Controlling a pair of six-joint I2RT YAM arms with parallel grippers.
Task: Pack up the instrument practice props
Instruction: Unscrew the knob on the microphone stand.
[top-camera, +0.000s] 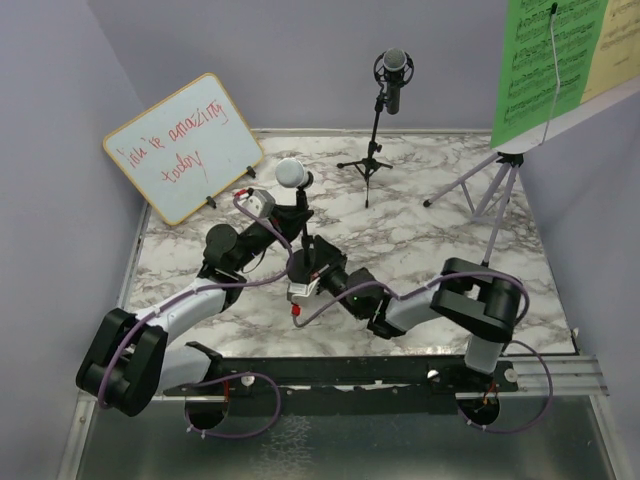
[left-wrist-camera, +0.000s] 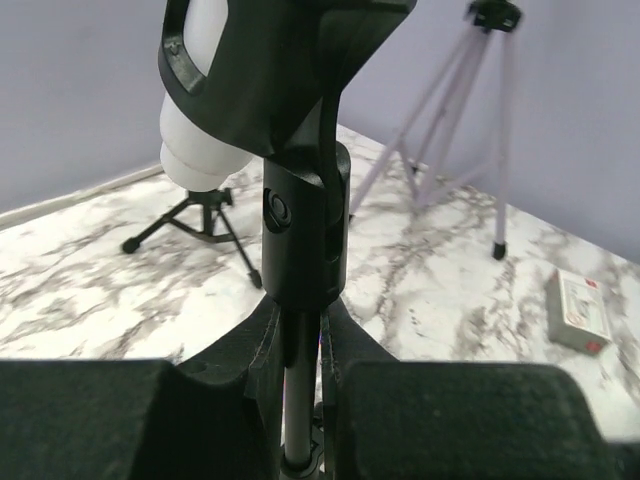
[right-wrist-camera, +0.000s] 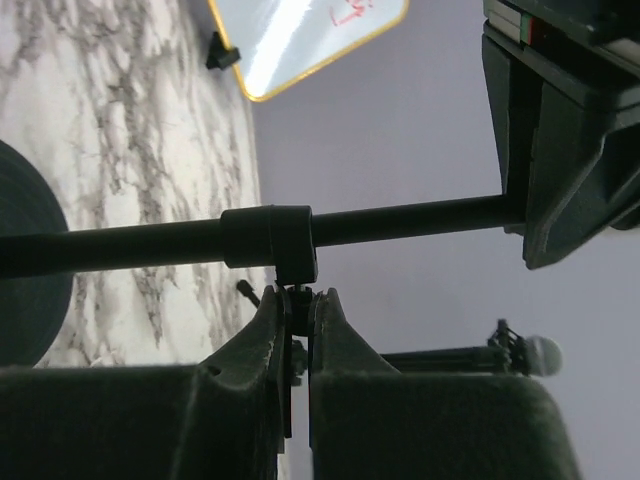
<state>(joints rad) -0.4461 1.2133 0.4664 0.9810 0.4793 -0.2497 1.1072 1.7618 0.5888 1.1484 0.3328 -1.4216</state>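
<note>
Lilac walls (top-camera: 60, 100) are seen round a marble-patterned table (top-camera: 420, 250). At its middle the black round-base mic holder (left-wrist-camera: 300, 235) is stood upright, with a grey-headed microphone (top-camera: 292, 173) cradled on top. Its pole is pinched by the left gripper (left-wrist-camera: 300, 350) just below the clip. Lower down, its collar knob is nipped between the right gripper (right-wrist-camera: 297, 310) jaws.

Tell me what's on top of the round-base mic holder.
A grey-headed microphone lies in the clip of the round-base mic holder; that clip hides part of its white body.
</note>
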